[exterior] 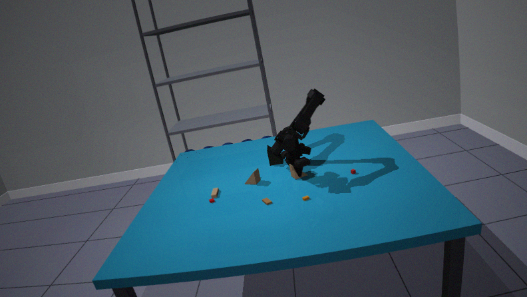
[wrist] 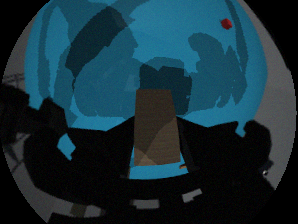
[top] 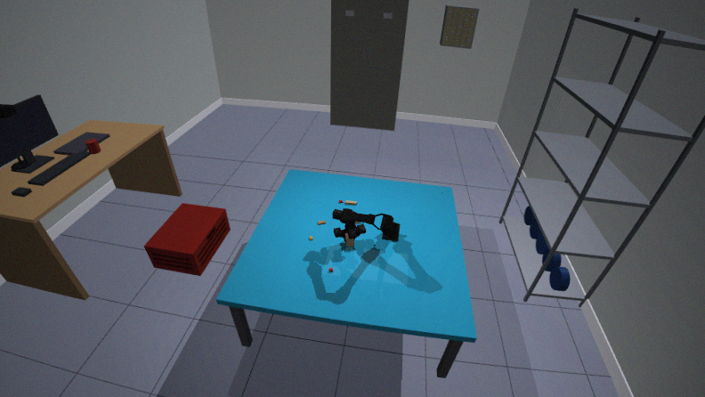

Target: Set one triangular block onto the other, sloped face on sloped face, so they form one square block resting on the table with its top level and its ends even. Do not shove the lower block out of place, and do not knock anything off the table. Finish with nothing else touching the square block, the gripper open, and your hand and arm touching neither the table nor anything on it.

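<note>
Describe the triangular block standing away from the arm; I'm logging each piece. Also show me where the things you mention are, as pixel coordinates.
The free triangular block (exterior: pixel 253 177) is a brown, wood-looking wedge resting on the blue table (exterior: pixel 235 228), its peak up and a slope running down one side. It stands between the gripper (top: pixel 349 235) (exterior: pixel 297 173) (wrist: pixel 156 145) and the pale oblong block (top: pixel 351 202) (exterior: pixel 215 192). Nothing but the table visibly touches it.

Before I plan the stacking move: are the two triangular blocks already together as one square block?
No, the exterior view shows one triangular block standing apart from the other at the jaws.
</note>
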Controlling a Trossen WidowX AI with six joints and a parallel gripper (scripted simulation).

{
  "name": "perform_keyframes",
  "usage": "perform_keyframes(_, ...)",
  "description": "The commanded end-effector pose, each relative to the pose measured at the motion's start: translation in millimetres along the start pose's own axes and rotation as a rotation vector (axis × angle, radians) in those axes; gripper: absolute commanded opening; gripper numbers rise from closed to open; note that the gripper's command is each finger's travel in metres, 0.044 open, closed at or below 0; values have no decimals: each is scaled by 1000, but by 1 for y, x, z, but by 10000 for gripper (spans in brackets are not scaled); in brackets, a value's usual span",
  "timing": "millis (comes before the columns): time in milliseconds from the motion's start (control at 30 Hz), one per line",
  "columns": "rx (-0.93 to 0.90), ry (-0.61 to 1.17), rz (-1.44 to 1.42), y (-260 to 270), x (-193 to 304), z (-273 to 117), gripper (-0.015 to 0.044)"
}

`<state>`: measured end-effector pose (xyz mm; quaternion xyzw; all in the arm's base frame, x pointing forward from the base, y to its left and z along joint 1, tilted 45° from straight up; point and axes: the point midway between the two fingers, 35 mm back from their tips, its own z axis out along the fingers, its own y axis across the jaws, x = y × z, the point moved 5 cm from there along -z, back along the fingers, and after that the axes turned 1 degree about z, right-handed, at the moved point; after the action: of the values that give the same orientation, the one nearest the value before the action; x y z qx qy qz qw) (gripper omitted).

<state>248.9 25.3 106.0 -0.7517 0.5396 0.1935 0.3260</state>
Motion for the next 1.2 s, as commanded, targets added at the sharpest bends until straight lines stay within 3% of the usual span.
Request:
perform_keyframes(0, 1, 0, -1, 0, 0, 0, 315)
perform_keyframes(167, 1, 0, -1, 0, 0, 0, 440)
perform_keyframes(400, 0, 1, -1, 0, 0, -3, 440)
perform_keyframes(600, -2, 2, 1, 0, 1, -60, 440)
perform_keyframes(933, 6, -2, 7, -1, 3, -55, 440)
perform_keyframes(1167, 21, -202, 36, 2, 48, -88, 440)
